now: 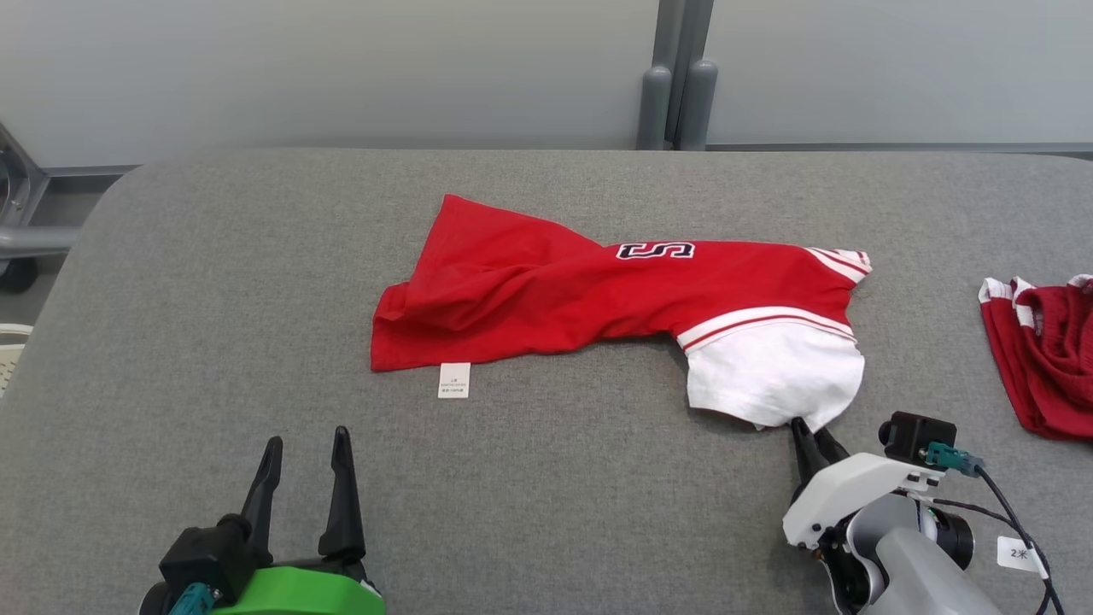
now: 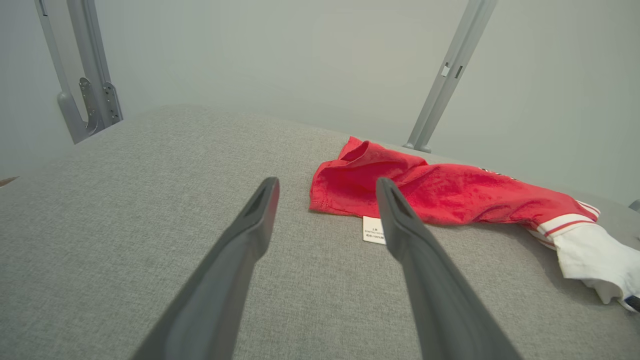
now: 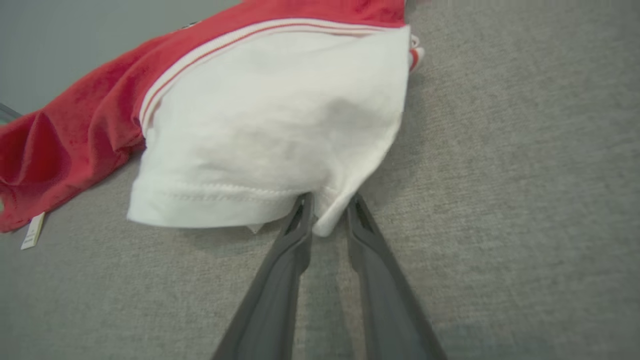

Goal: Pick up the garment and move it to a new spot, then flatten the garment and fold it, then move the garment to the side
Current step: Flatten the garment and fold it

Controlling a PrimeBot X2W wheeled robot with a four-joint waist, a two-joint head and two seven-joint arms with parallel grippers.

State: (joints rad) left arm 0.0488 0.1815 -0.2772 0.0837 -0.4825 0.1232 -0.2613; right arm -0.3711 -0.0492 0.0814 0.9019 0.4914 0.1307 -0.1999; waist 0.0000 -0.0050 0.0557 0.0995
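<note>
Garment (image 1: 555, 299) sprawls on the table (image 1: 213, 299) — crumpled.

The left pincer (image 2: 327, 186), spread wide, hovers just short of the red garment (image 2: 450, 192) on the grey surface (image 2: 125, 225).

The garment (image 1: 598, 295) bears a letter S (image 1: 656, 250); a cable tag (image 1: 1019, 553) reads 2米.

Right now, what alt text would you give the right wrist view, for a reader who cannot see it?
The right gripper pinches a fold of the hem of the white sleeve of a red jersey lying crumpled on a grey fabric-covered table. A small white label sticks out at the far left.
</note>
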